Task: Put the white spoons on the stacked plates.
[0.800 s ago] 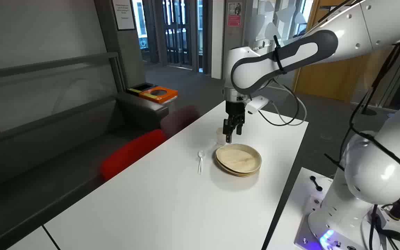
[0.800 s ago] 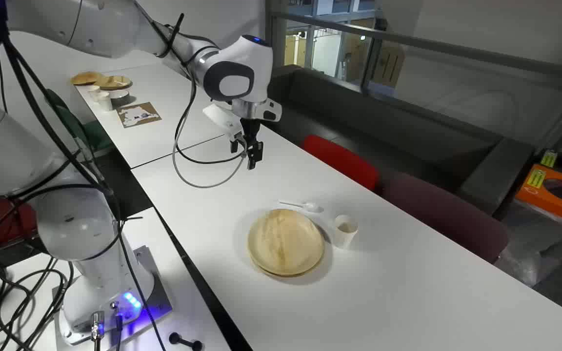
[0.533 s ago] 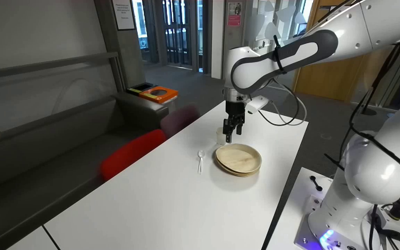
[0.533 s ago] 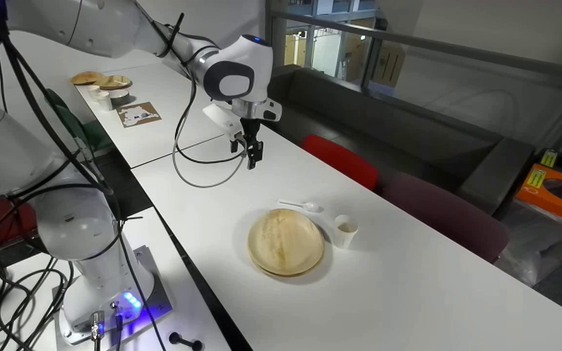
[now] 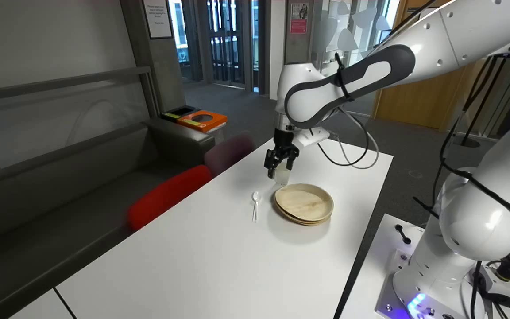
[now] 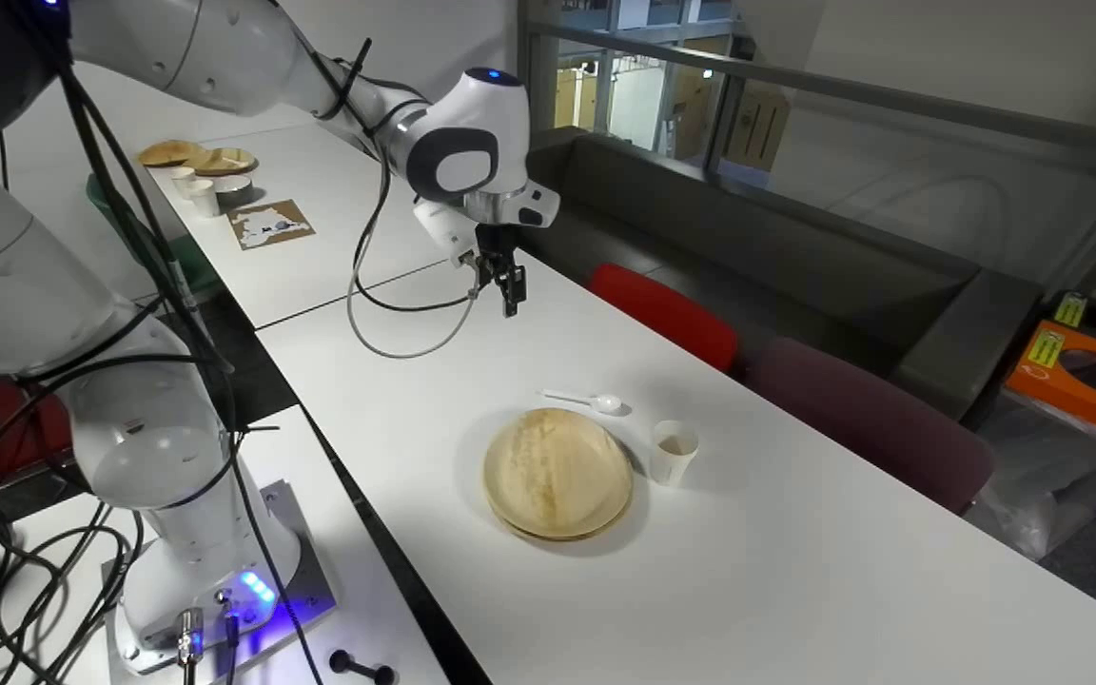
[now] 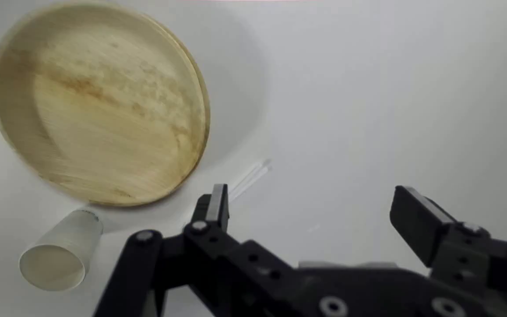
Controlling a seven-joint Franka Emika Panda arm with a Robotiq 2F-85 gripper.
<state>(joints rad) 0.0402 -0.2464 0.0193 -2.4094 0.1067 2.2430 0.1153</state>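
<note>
the gripper [image 7: 317,210] hangs over the table [image 5: 219,266], fingers wide apart, nothing held. our spoons [image 5: 256,204] lie on it just beside the plates [image 6: 557,476], handles slightly splayed. we judge them light, slick and bendy; we should pinch both handles near the bowls, where they run closest, squeezing gently.

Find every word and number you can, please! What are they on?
None can be read for sure.
Framed sign on the pillar: printed lines, too small.
Poster with a pink bottom: pale print, too small.
Yellow label on the orange lid, and another yellow label near it: too blurred.
Paper cup: tiny marks near its base, too blurred.
</note>
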